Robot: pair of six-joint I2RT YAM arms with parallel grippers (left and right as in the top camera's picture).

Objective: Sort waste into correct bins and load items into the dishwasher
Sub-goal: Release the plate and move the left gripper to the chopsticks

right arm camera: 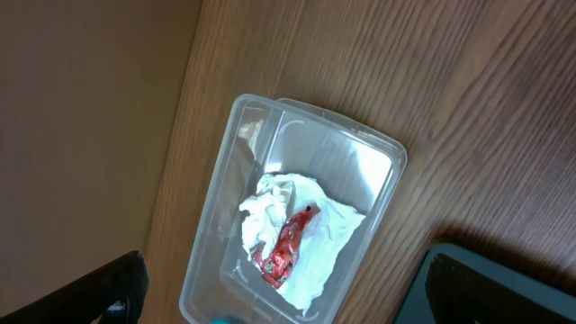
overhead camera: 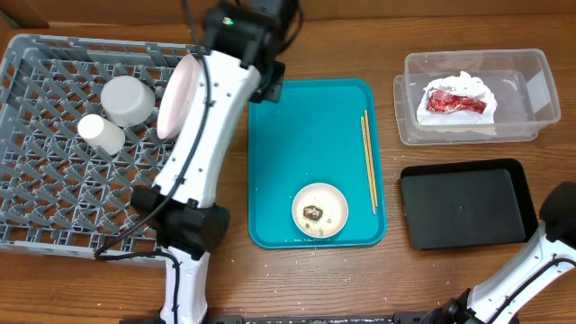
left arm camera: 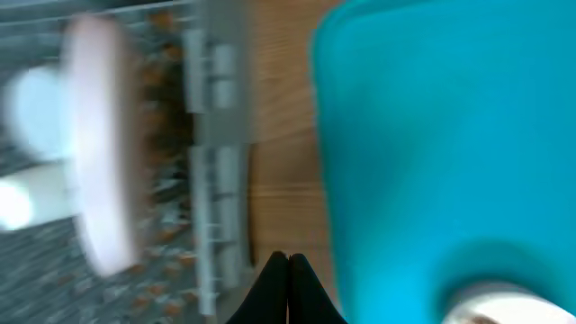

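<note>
The grey dish rack [overhead camera: 54,198] holds a small white cup [overhead camera: 101,133], a bigger white round piece [overhead camera: 126,99] and the large white plate [overhead camera: 178,99], which stands on edge. My left gripper [left arm camera: 288,261] is shut and empty over the bare wood between the rack [left arm camera: 211,180] and the teal tray [left arm camera: 450,135]; its view is blurred. The small pale dish [overhead camera: 319,210] with brown food bits and the chopsticks [overhead camera: 368,162] lie on the teal tray [overhead camera: 279,162]. The napkin with the red wrapper [overhead camera: 457,102] lies in the clear tub [overhead camera: 531,67]. My right gripper [right arm camera: 283,265] is open, away from that tub [right arm camera: 225,162].
The shallow black tray [overhead camera: 463,202] lies in front of the clear tub, with nothing in it. My right arm [overhead camera: 558,216] stands at the table's right front corner. The left arm [overhead camera: 202,135] reaches across the rack's right side.
</note>
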